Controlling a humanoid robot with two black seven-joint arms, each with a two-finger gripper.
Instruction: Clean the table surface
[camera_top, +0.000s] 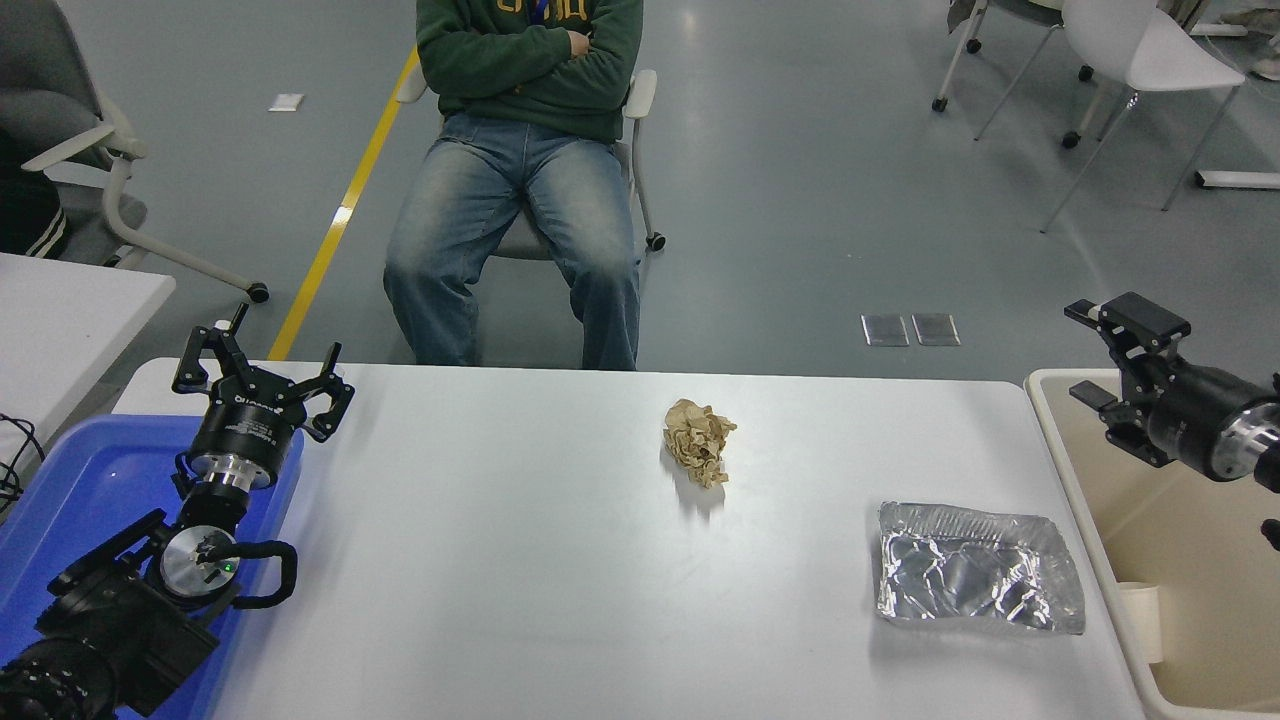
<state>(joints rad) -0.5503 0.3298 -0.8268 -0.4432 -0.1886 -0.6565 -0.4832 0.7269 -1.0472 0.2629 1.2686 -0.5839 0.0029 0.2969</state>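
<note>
The glossy white table surface (520, 560) fills the lower picture. A crumpled brown paper ball (699, 441) lies on it near the far middle. A flattened silver foil tray (975, 582) lies at the front right. My right gripper (1090, 352) is open and empty, at the right edge above the beige bin (1160, 620), well away from both items. My left gripper (262, 372) is open and empty, parked at the lower left over the blue tray's (90, 480) far edge.
A person in a green sweater and jeans (515, 190) sits with folded arms at the table's far side. A second white table (60, 320) stands at the left. Chairs stand on the grey floor at the back.
</note>
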